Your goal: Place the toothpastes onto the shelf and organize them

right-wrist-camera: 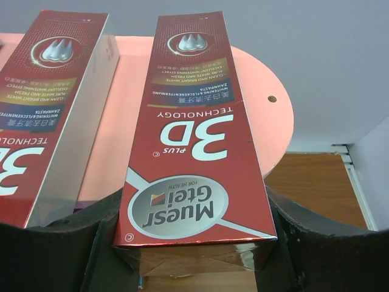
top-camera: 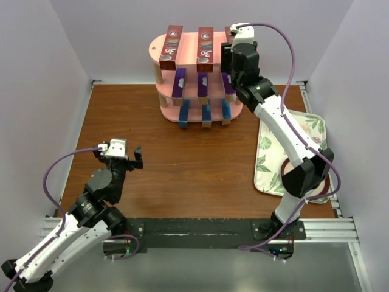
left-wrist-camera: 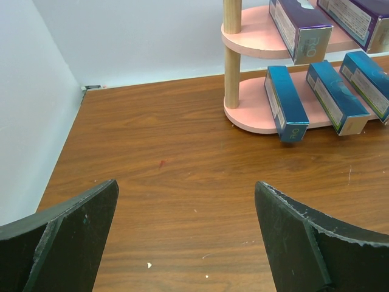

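The pink shelf [top-camera: 189, 45] stands at the back of the table. Its top board carries two red toothpastes [top-camera: 171, 44] [top-camera: 205, 47]. A third red carton [right-wrist-camera: 194, 140] lies on the right of the top board [right-wrist-camera: 255, 103], its near end overhanging the edge. My right gripper [right-wrist-camera: 191, 198] [top-camera: 233, 45] is shut on that near end. Purple cartons [top-camera: 179, 82] fill the middle tier and blue ones [top-camera: 183, 113] [left-wrist-camera: 285, 103] the bottom tier. My left gripper [left-wrist-camera: 185, 184] [top-camera: 119, 156] hangs open over bare table at the front left, nothing between its fingers.
A floral tray [top-camera: 285, 152] lies at the right edge, partly under the right arm, with a dark red ring [top-camera: 327, 190] at its near end. White walls close in the left, back and right sides. A wooden post [left-wrist-camera: 231, 55] holds the shelf's left side.
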`<state>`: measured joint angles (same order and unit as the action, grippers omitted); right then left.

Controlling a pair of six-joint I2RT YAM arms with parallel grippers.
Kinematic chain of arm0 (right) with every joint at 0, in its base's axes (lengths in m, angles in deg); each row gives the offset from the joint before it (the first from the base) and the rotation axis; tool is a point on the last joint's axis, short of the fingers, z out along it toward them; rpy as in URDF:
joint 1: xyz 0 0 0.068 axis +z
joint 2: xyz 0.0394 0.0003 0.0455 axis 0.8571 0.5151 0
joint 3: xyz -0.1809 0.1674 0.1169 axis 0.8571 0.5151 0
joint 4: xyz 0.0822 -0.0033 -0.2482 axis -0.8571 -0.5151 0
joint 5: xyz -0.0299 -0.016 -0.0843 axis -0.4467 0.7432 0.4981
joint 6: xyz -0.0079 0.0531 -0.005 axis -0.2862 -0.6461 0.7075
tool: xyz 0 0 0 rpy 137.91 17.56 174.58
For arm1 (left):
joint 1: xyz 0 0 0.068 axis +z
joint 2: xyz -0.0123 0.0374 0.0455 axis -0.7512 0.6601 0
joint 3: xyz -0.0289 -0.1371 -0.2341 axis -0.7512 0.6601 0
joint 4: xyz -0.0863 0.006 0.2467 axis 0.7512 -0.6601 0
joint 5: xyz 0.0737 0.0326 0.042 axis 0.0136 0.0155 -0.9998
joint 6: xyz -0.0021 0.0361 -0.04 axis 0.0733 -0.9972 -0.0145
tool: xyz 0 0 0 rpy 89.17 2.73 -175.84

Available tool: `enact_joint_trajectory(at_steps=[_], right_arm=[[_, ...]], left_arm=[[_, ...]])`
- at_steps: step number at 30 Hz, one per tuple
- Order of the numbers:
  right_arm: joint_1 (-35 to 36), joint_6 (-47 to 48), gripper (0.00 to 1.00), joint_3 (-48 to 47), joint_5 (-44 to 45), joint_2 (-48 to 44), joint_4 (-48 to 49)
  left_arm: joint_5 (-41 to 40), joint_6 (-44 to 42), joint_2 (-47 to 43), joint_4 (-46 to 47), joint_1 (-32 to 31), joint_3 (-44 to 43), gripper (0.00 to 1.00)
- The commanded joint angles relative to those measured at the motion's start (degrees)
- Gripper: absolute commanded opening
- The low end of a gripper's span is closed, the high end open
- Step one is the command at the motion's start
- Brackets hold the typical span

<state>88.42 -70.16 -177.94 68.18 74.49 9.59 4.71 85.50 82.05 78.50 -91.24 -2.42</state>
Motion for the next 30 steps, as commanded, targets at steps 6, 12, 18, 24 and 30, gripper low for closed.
enact_joint_trajectory(at_steps=[6,12,18,24,30], right_arm=[[-1.04,-3.26,0.39,-1.89,0.19,-0.31,2.16],[-1.13,-4.32,0.66,-2.16,-1.04,-0.31,0.76],[-1.13,-4.76,0.84,-0.05,-2.36,-2.59,0.76],[-1.13,-4.93,0.96,0.83,-3.15,-4.88,0.49],[-1.13,-4.93,0.98,4.16,-5.26,-11.37,1.37]], left_arm=[[1.16,-0.38,0.53,2.49,-0.08,0.43,1.00],[1.51,-0.38,0.97,2.67,-0.08,0.52,1.00],[1.95,-0.38,1.06,2.76,-0.08,0.52,0.99],[2.12,-0.47,1.24,2.76,-0.08,0.52,0.99],[1.42,-0.46,0.88,2.76,-0.08,0.52,0.99]])
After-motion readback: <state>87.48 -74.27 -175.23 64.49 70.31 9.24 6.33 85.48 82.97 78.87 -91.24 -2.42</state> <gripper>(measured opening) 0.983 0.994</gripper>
